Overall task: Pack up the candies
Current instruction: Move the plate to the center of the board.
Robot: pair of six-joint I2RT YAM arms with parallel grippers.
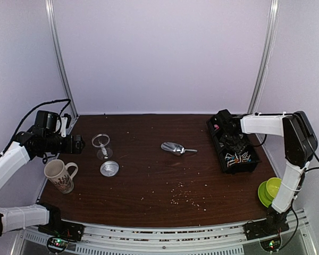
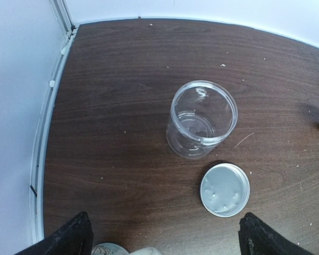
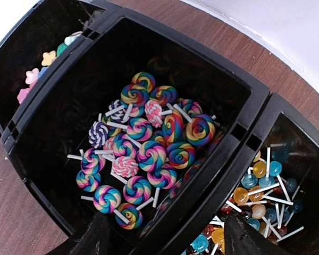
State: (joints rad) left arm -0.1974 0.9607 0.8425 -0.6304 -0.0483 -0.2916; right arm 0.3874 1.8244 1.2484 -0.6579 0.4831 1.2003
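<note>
At the far left of the table (image 1: pixel 149 175), the left gripper (image 1: pixel 77 143) hovers in the air with its jaws spread wide and nothing between them; in its wrist view the two fingers (image 2: pixel 69 236) show at the bottom corners, far apart. Just in front of it a patterned mug (image 1: pixel 58 174) stands upright near the table's front left corner. Right of the gripper a clear jar (image 1: pixel 101 144) stands upright and open, with no sweets inside as far as the wrist view shows (image 2: pixel 202 119). Its silver lid (image 1: pixel 109 168) lies flat on the table just beside the jar, on the near side. Near the middle a metal scoop (image 1: pixel 175 148) lies on the wood, its handle pointing right, well apart from the jar. Pale crumbs (image 1: pixel 186 196) are scattered over the front of the table. On the right sits a black tray (image 1: pixel 219 151) with compartments, and all the candies (image 1: pixel 239 158) lie in it: small flower shapes (image 3: pixel 37 74) in one end compartment, swirl lollipops (image 3: pixel 149 143) in the middle one, ball lollipops (image 3: pixel 260 180) in the other end. The right gripper (image 1: pixel 235 141) hangs over the wall between the swirls and the ball lollipops, its jaws apart and holding nothing. In front of the tray, at the table's front right corner, green bowls (image 1: pixel 268 191) sit stacked.
</note>
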